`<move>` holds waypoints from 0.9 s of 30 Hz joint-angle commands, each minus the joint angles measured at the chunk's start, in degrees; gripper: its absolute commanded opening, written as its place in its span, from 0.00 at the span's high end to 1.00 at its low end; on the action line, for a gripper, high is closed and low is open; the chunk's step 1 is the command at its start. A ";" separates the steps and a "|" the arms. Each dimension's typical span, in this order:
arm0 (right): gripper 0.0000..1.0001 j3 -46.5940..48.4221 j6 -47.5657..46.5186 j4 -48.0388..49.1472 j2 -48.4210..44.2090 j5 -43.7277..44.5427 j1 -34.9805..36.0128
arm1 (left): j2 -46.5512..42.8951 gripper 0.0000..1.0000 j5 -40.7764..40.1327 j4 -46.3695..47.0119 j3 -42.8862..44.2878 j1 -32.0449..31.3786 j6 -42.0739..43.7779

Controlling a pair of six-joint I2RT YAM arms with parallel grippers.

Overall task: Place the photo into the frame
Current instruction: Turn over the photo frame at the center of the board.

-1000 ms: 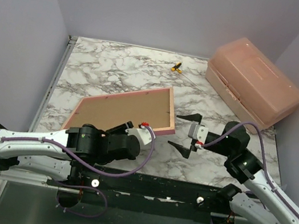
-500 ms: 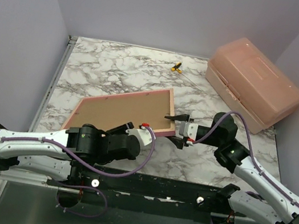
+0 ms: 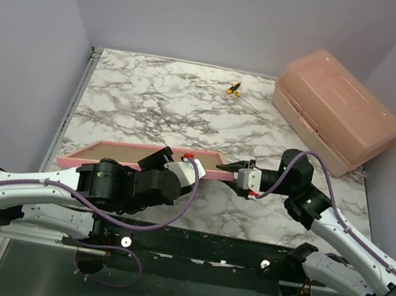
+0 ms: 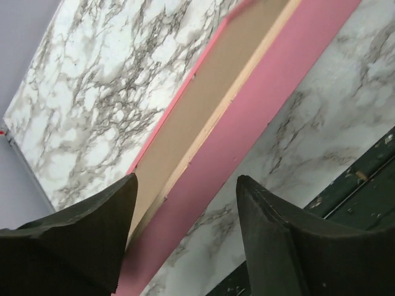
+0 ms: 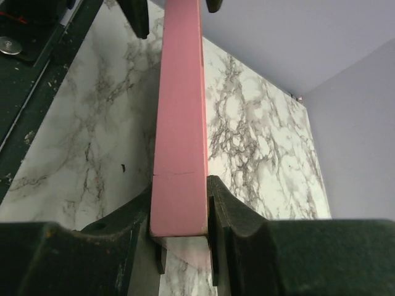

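The frame (image 3: 135, 155) stands tilted up on its long side near the table's front, showing me mostly its pink edge. My right gripper (image 3: 235, 170) is shut on its right end; in the right wrist view both fingers press the pink edge (image 5: 180, 123). My left gripper (image 3: 174, 164) is at the frame's middle and stands open. In the left wrist view the pink rim (image 4: 247, 117) and the brown inner side (image 4: 203, 105) run between the spread fingers (image 4: 290, 246), with a gap on the right. The photo is out of view.
A salmon plastic box (image 3: 339, 111) sits closed at the back right. A small yellow and black object (image 3: 233, 88) lies near the back edge. Walls close the marble table (image 3: 154, 94) on the left, back and right.
The frame lay with its brown back up; now it is tipped up onto its edge. My right gripper moved left and shut on its right end. My left gripper opened wider.
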 commanded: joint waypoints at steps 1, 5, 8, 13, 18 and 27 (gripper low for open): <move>0.84 1.42 5.60 -0.49 -1.53 -3.19 0.22 | 0.99 0.26 -0.57 2.42 2.87 -0.03 -5.14; 0.91 1.78 6.89 -1.48 -2.13 -3.95 0.16 | 1.52 0.12 -2.64 2.52 5.34 -0.03 -4.27; 0.99 2.27 8.78 -2.64 -2.79 -4.47 0.21 | 1.78 0.10 -3.74 2.49 7.88 -0.03 -3.98; 1.00 5.26 16.80 -3.96 -2.82 -3.93 0.21 | 1.04 0.06 -4.10 2.64 13.83 -0.03 -4.23; 1.00 10.54 28.20 -7.91 -0.01 -2.75 0.22 | -2.97 0.04 2.59 6.89 16.67 -0.05 -4.21; 1.00 18.20 51.85 -11.13 7.16 12.56 0.18 | -12.34 0.01 8.24 15.24 10.29 0.05 -9.17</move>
